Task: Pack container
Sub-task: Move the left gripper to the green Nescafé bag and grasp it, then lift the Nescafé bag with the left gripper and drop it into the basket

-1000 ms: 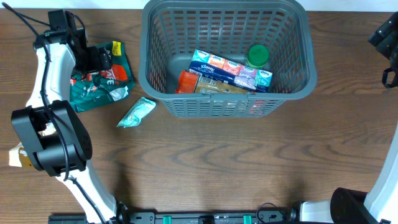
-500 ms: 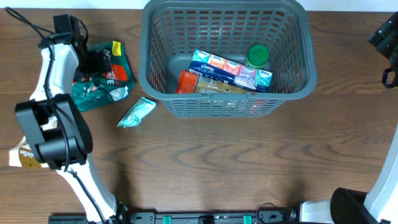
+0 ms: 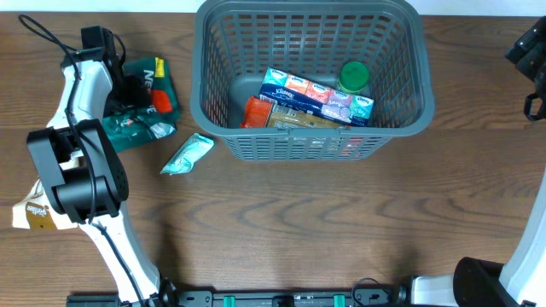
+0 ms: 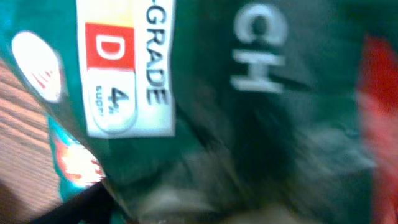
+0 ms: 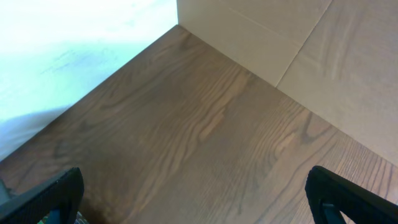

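The dark grey container (image 3: 401,51) stands at the back centre. Inside lie a tissue pack (image 3: 317,94), an orange packet (image 3: 254,112), a green-lidded jar (image 3: 354,76) and a pasta packet (image 3: 309,122). My left gripper (image 3: 128,85) is down on a green bag (image 3: 145,111) left of the container and is closing on it. The bag (image 4: 249,124) fills the blurred left wrist view, with one dark finger (image 4: 68,208) at the lower left. My right gripper (image 3: 531,51) is open and empty at the far right edge, over bare table (image 5: 205,193).
A small teal packet (image 3: 186,153) lies in front of the green bag, near the container's front left corner. A brown and white packet (image 3: 32,209) lies at the left edge beside the left arm's base. A cardboard wall (image 5: 298,37) shows in the right wrist view.
My left wrist has come down a little and turned over the green bag. The bag has crumpled and drawn in slightly at its lower left. The right arm has not moved.
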{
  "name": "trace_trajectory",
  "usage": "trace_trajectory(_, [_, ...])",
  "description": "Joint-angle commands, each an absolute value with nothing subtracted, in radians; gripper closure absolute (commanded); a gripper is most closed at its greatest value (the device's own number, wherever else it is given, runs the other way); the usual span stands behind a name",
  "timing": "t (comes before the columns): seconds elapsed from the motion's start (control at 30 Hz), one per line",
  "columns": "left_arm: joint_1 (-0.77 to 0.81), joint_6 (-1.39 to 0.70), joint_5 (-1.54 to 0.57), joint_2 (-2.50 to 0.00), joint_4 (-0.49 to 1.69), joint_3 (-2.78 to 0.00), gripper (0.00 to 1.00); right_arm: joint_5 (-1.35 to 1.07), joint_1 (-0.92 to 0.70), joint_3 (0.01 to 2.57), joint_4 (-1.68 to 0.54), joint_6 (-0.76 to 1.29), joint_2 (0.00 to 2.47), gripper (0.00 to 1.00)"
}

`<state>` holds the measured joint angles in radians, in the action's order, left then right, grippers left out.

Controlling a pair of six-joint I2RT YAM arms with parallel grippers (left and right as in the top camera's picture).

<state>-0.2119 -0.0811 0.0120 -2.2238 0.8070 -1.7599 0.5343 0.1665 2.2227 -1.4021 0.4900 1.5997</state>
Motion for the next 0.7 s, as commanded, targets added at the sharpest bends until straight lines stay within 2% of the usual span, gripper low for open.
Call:
trace_trajectory(0.0, [-0.213,-0.088,0.007,-2.327,0.829,-1.719,0.94,0.544,0.171,2.222,-1.404,0.500,1.597,0.01])
trace_trajectory(0.37, [-0.213,-0.073,-0.063,-2.260,0.881,-1.756,0.94,0.544,0.171,2.222,-1.404,0.501,1.597,0.01])
trace_trajectory(0.67, [-0.213,-0.081,-0.063,-1.934,0.808,-1.776,0.94,0.544,0.171,2.222,-1.404,0.500,1.597,0.01])
